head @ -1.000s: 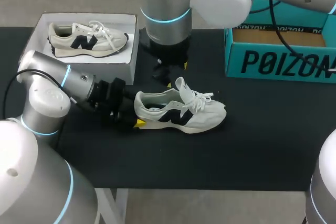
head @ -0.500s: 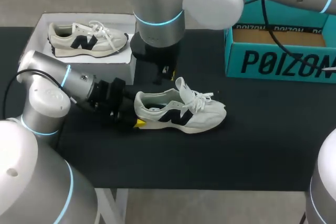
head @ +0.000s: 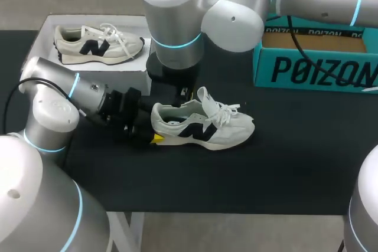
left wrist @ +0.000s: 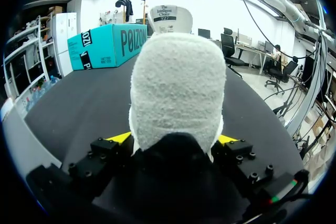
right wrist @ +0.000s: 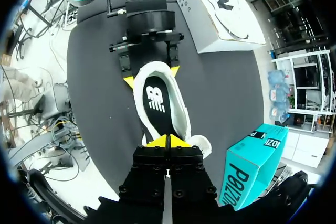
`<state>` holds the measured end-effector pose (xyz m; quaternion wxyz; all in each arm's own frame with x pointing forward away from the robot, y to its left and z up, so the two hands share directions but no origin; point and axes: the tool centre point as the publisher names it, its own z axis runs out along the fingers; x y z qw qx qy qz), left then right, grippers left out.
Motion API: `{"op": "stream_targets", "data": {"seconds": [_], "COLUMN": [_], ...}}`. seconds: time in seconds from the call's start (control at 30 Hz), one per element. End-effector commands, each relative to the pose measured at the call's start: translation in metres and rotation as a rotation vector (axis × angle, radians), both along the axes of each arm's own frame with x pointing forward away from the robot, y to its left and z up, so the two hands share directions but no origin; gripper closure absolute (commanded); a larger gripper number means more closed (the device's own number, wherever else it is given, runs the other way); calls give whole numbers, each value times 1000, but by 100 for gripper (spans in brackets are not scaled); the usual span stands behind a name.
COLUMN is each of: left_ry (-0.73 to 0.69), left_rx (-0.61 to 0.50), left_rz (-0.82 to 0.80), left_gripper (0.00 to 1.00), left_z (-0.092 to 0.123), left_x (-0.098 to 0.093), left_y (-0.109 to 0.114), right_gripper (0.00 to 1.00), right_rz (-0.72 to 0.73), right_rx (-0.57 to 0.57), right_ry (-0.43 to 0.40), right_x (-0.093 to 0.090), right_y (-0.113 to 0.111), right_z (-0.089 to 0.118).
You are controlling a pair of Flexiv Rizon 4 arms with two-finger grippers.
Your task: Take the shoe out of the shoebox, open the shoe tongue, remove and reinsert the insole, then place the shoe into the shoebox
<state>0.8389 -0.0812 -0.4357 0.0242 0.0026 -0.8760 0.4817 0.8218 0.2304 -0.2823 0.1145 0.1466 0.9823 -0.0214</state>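
A white shoe (head: 204,127) with a dark side mark lies on its sole at the middle of the black table, toe to the right. My left gripper (head: 155,129) is shut on its heel; in the left wrist view the fuzzy heel (left wrist: 176,87) fills the space between the yellow fingertips (left wrist: 119,137). My right gripper (head: 186,94) hangs just above the shoe's opening, behind the raised tongue (head: 207,97). In the right wrist view its tips (right wrist: 168,141) are pressed together with nothing between them, over the dark insole (right wrist: 157,100).
A white box (head: 88,78) at the back left holds a second matching shoe (head: 97,42). A teal shoebox (head: 316,69) stands open at the back right. Bare black table lies in front of the shoe.
My right gripper has shut and come down and a little left, from behind the shoe to just over its opening. The left arm and the shoe have not moved.
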Motion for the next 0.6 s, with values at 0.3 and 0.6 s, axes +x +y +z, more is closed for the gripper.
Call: {"op": "stream_targets", "data": {"seconds": [0.3, 0.6], "left_ry": [-1, -1], "left_rx": [1, 1], "left_rz": [0, 0], "left_gripper": [100, 100], "left_z": [-5, -5], "left_x": [1, 1], "left_y": [-1, -1], "right_gripper": [100, 100], "right_rz": [54, 100], "right_rx": [-12, -33], "right_ry": [-10, 1], "right_x": [12, 21], "right_y": [1, -6], "right_z": [-44, -69]}}
